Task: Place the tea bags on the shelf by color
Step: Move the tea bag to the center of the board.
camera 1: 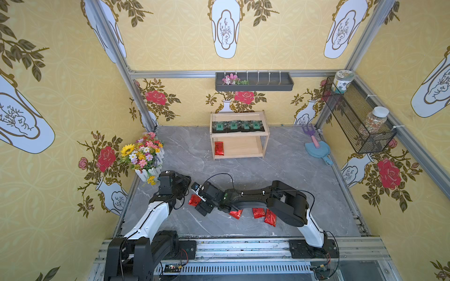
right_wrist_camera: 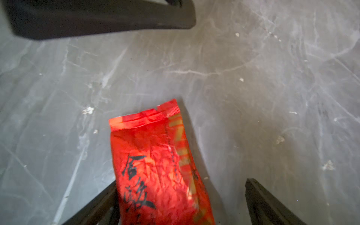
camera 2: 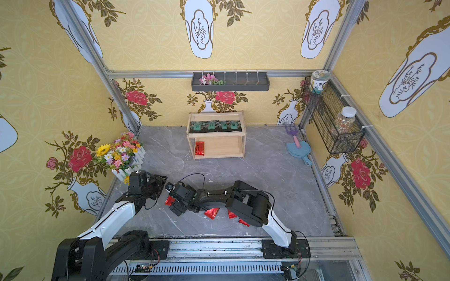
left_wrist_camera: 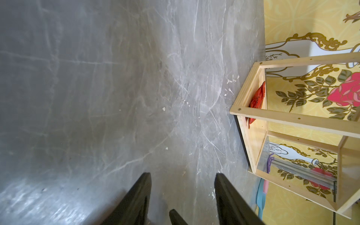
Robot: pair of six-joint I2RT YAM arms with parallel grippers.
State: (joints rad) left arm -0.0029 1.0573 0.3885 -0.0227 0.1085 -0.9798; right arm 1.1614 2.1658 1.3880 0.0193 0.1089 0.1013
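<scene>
Quick status from me. My right gripper (right_wrist_camera: pixel 181 181) has its jaws spread wide around a shiny red oblong foil packet with black script (right_wrist_camera: pixel 155 165), but it isn't pinching it. The packet sits on the grey marble-look tabletop (right_wrist_camera: pixel 272 78), up against one finger (right_wrist_camera: pixel 101 206) with a clear gap to the other. I can't tell whether it lies quite flat. In both top views that same packet (camera 1: pixel 194 200) pokes out of the gripper at the near part of the table, toward my left arm.

My left gripper (left_wrist_camera: pixel 183 175) is holding nothing, fingers apart with only bare table between them. It hangs close to the right one, near the white picket planter of mixed fake flowers (camera 1: pixel 146 158).

Three more red foil packets (camera 1: pixel 258 212) lie in a loose row on the table beneath my right arm, partly hidden by it.

Over by the back wall stands the small two-tier light wooden shelf (camera 1: pixel 239 156). Four flat square black sachets with green emblems (camera 1: pixel 237 126) sit side by side across its upper tier. The lower tier holds one lone red packet (camera 1: pixel 219 148), at the end nearer the flowers.
</scene>
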